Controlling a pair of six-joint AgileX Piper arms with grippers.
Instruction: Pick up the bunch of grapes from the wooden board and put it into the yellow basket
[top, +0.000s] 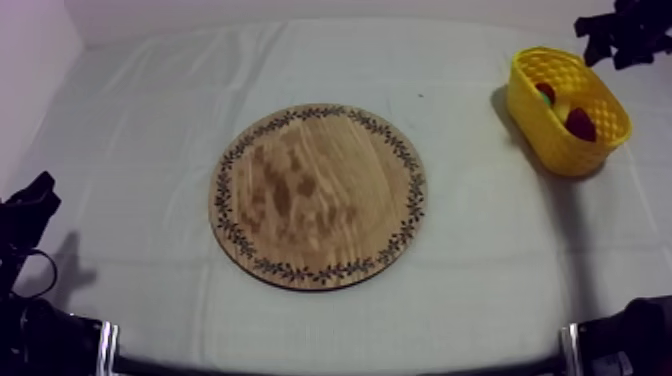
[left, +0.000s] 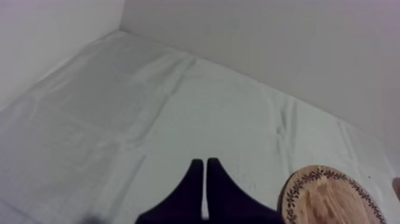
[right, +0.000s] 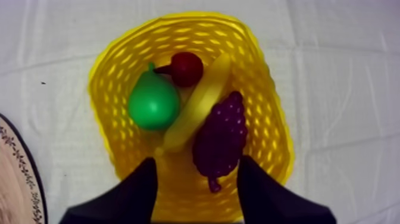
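Our right pincer (right: 197, 162): fingers apart, above yellow basket (right: 104, 89), upper right of top frame. Bunch of grapes (right: 221, 137) lies inside it, beside banana (right: 199, 104), pear (right: 153, 102) and small red fruit (right: 186, 67). Our left pincer (left: 205, 167): fingers together, over table (top: 150, 120), at left edge of top frame.

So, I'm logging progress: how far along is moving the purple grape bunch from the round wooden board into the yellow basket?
Done: the purple bunch of grapes lies inside the yellow lattice basket, and the round wooden board is bare. In hand: nothing; the right gripper hangs open over the basket. The left gripper is shut well to the left of the board. Left: probably only withdrawing the right gripper.
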